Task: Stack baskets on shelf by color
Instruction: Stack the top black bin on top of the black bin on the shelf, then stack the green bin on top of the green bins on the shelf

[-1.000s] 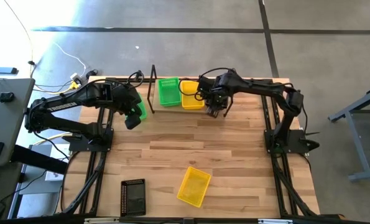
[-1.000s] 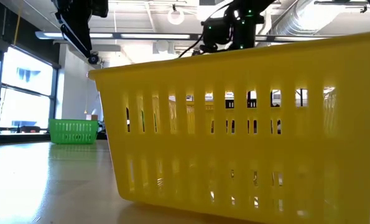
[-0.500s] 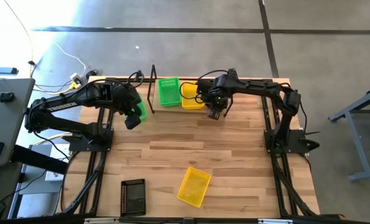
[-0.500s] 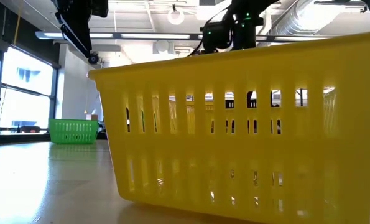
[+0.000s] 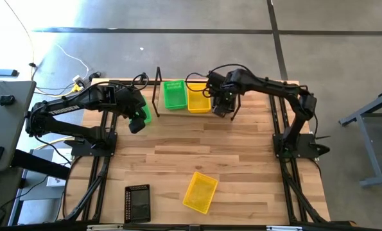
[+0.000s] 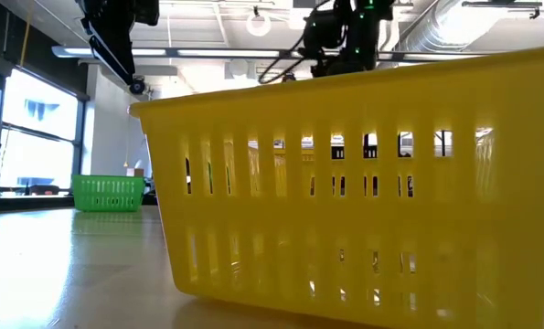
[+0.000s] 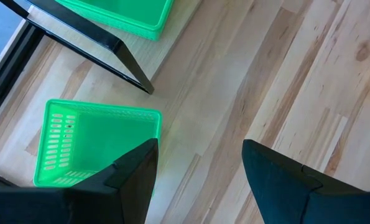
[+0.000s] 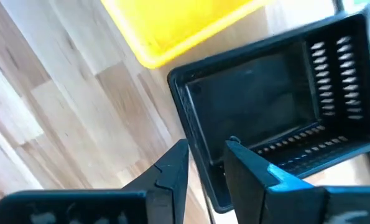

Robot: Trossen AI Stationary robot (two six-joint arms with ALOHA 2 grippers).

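Observation:
My right gripper (image 8: 206, 149) is shut on a black basket (image 8: 265, 99) just right of the shelf's yellow basket (image 5: 198, 97). Next to that yellow basket, a green basket (image 5: 174, 94) also sits on the shelf (image 5: 157, 86). My left gripper (image 7: 197, 180) hangs open above the table, beside a second green basket (image 7: 91, 143) that rests on its base left of the shelf. In the low view the right arm (image 6: 345, 32) and left arm (image 6: 116, 37) show only at the top. My right gripper pinches one end wall (image 8: 200, 134) of the black basket, one finger (image 8: 172, 168) outside it and the other (image 8: 247, 165) inside. The fingers come from above, pointing down. The basket hangs from them with its open side up, somewhat tilted.
A yellow basket (image 5: 200, 192) and a black basket (image 5: 137, 203) lie near the table's front edge. That yellow basket (image 6: 363, 183) fills most of the low view. Bare wooden table lies between the shelf and the front baskets.
My right gripper has risen a little with the black basket in its hold. My left gripper and the other baskets have stayed where they were.

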